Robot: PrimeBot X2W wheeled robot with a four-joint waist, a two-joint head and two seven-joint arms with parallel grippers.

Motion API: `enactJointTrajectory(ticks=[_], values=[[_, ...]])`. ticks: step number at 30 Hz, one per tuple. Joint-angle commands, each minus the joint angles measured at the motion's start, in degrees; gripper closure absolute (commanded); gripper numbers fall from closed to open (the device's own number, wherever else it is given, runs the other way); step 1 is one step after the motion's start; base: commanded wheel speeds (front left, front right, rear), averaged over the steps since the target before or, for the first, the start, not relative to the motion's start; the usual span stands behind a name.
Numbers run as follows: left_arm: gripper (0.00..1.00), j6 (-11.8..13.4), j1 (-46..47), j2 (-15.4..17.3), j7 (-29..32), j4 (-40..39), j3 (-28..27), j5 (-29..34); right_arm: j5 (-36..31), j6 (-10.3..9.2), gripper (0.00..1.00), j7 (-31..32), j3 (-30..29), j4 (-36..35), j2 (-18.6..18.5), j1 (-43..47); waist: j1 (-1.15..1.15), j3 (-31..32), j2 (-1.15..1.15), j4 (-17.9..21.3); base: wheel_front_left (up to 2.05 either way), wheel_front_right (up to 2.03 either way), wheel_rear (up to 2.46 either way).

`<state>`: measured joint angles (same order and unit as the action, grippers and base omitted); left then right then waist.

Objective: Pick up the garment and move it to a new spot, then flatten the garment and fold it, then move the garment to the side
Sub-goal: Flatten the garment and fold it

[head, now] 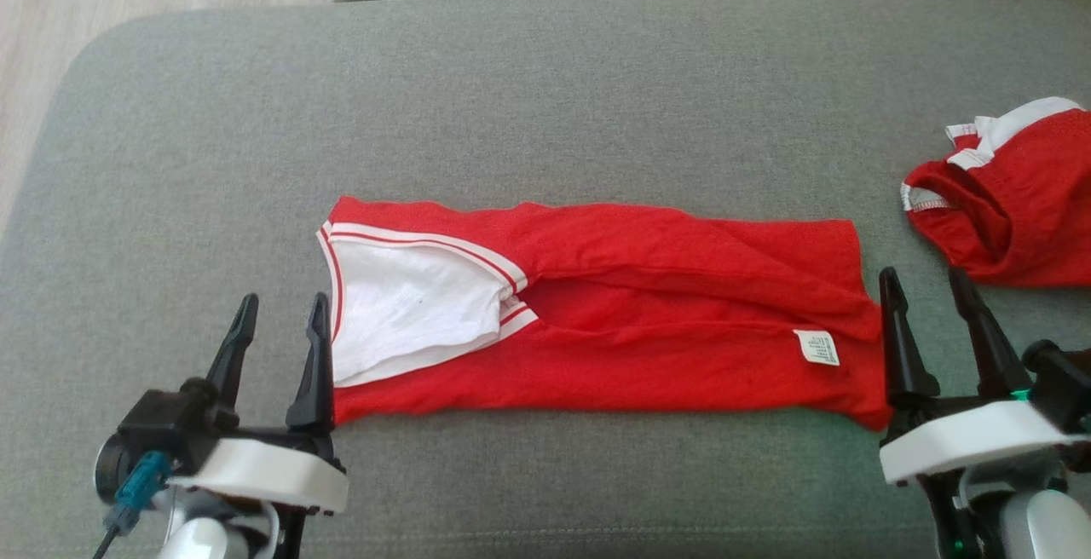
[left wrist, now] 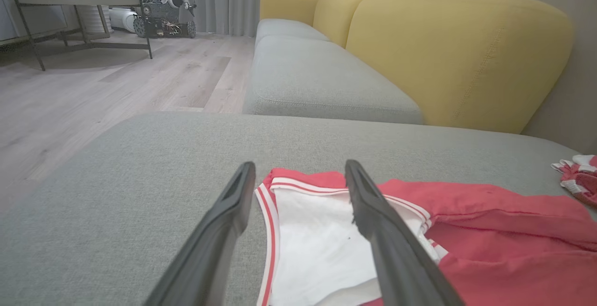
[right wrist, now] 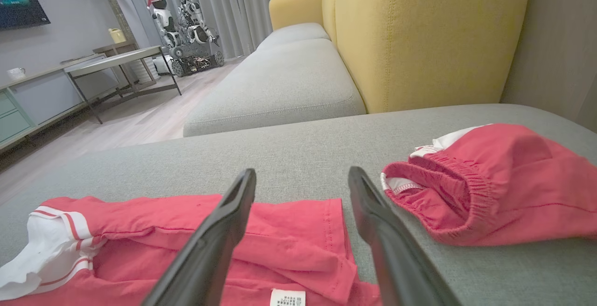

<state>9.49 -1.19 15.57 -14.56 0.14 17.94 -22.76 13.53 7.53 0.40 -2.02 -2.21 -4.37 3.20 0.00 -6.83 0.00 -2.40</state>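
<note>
Red with white trim, the sleeveless jersey is lying folded into a long strip across the grey sofa cushion, its white care label showing near the right end. The left gripper is sitting just beside the strip's left end and the right gripper at its right end, both standing wide open and holding nothing. Red shorts are lying crumpled further right, apart from the jersey.
</note>
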Motion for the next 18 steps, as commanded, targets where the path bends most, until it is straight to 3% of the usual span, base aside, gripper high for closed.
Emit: enactJointTrajectory(ticks=[1, 18], values=[[0.0, -0.45, 1.62, 0.22, -0.43, -0.88, -2.55, 0.17, -0.42, -0.04, 0.0, -0.7, 1.58, -1.55, -0.32, -0.98, 0.0, 0.09, 0.0, 0.05, 0.0, 0.0, 0.0], [0.0, -2.52, 4.16, -0.5, -0.43, 2.57, -2.5, 0.36, -1.21, -0.04, 0.0, 0.72, -0.11, 0.27, -0.45, -1.91, 0.0, -0.73, 0.0, -0.96, 0.0, 0.0, 0.0]])
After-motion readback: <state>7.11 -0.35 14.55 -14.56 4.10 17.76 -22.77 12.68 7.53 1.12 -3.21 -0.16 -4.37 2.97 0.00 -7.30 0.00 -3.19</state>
